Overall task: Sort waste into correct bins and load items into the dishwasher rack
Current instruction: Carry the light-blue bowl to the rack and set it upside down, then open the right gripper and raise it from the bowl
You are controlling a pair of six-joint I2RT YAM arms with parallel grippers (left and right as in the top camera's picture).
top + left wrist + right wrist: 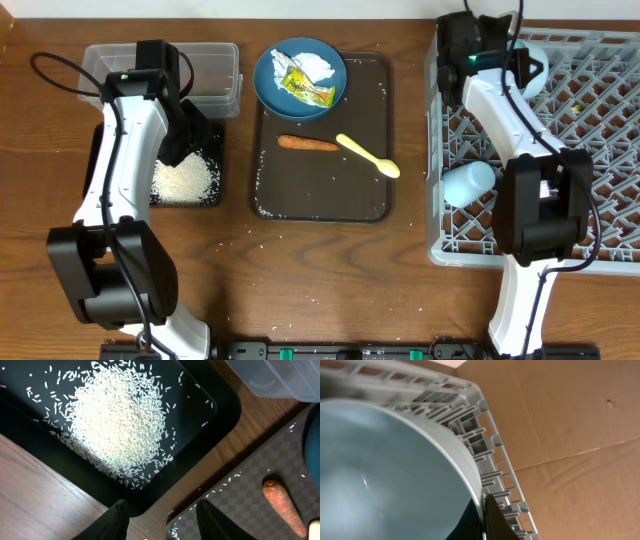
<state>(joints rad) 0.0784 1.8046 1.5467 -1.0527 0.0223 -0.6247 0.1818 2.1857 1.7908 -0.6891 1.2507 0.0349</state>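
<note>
My left gripper [187, 140] [165, 521] is open and empty, above the near corner of the black tray [212, 135] [220, 405], which holds a pile of white rice [183, 180] [117, 415]. The clear tub [215, 70] [280, 380] stands behind it. The dark blue dish [268, 85] holds the white tissue [312, 64] and the yellow-green wrapper [306, 90]. The carrot [308, 143] [283, 507] and the yellow spoon [368, 156] lie on the brown tray. My right gripper [524, 72] [483, 510] is shut on the pale blue bowl's rim [385, 470] over the grey rack [600, 150] [492, 460]. The light blue cup [468, 183] lies in the rack. No pink cup shows.
The dark brown serving tray [330, 195] [240, 505] sits mid-table with stray rice grains on it and on the wood by it. The rack's left wall [436, 150] stands close to the tray's right edge. Cardboard shows beyond the rack in the right wrist view.
</note>
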